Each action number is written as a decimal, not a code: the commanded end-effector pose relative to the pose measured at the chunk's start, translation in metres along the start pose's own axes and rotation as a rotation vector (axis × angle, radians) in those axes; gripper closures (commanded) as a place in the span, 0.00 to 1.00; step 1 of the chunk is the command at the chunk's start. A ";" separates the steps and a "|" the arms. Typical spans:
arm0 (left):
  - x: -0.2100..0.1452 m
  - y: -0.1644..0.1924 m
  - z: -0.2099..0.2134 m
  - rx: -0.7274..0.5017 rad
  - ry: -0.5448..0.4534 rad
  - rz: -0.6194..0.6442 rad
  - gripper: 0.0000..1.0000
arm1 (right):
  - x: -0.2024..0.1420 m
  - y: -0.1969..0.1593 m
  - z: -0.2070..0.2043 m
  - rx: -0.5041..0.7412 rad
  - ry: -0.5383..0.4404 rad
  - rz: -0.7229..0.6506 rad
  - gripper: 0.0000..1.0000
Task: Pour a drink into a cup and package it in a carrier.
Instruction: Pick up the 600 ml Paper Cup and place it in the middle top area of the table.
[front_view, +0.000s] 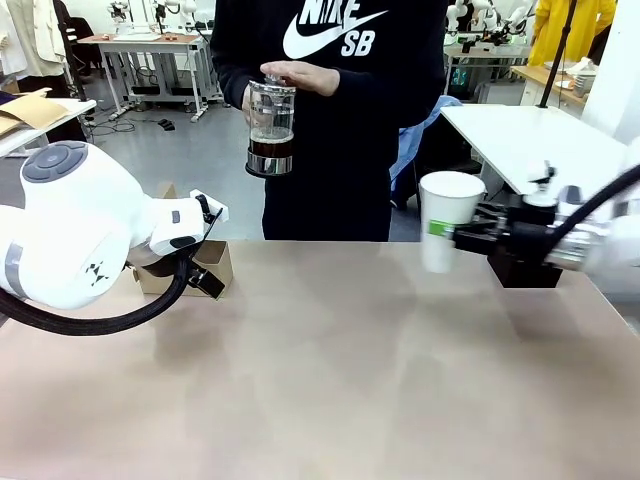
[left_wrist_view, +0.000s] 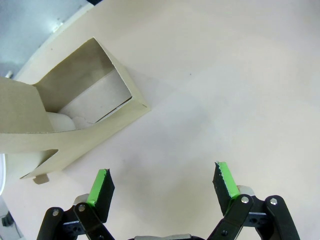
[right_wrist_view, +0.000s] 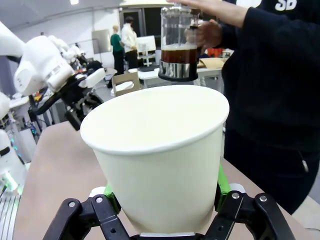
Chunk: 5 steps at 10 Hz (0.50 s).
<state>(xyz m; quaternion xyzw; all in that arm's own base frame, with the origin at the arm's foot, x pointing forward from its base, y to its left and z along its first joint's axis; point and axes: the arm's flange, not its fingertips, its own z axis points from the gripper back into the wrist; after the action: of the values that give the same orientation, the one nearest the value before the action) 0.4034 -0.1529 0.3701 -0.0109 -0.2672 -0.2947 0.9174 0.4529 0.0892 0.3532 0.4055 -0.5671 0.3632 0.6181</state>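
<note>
Jaws of the right gripper (front_view: 445, 232) clamp the cup (front_view: 450, 200); those of the left gripper (left_wrist_view: 162, 182) stand wide over the table (left_wrist_view: 225, 75). A person (front_view: 340, 150) holds the pot (front_view: 271, 115) of drink (front_view: 271, 148) beyond the table; the carrier (left_wrist_view: 80, 140) lies just beside the left jaws.

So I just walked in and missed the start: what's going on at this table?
The right gripper holds the white cup upright at the right side of the table. Across it, a person holds the glass pot upright, with the dark drink low inside; nothing is being poured. The left gripper hangs open over the table beside the brown carrier.
</note>
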 end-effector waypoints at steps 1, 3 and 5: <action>0.000 0.001 0.000 -0.001 -0.001 0.002 0.00 | -0.022 -0.021 -0.052 -0.047 -0.028 0.035 0.19; 0.000 0.001 0.000 -0.001 -0.001 0.002 0.00 | -0.041 -0.029 -0.085 -0.045 -0.056 0.027 0.19; 0.000 0.001 0.000 -0.001 -0.001 0.002 0.00 | -0.052 -0.039 -0.098 -0.037 -0.082 0.029 0.19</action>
<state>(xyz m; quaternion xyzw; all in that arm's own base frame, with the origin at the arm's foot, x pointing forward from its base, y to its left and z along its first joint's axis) 0.4035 -0.1528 0.3701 -0.0109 -0.2673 -0.2945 0.9174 0.5149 0.1601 0.2960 0.4073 -0.5858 0.3511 0.6063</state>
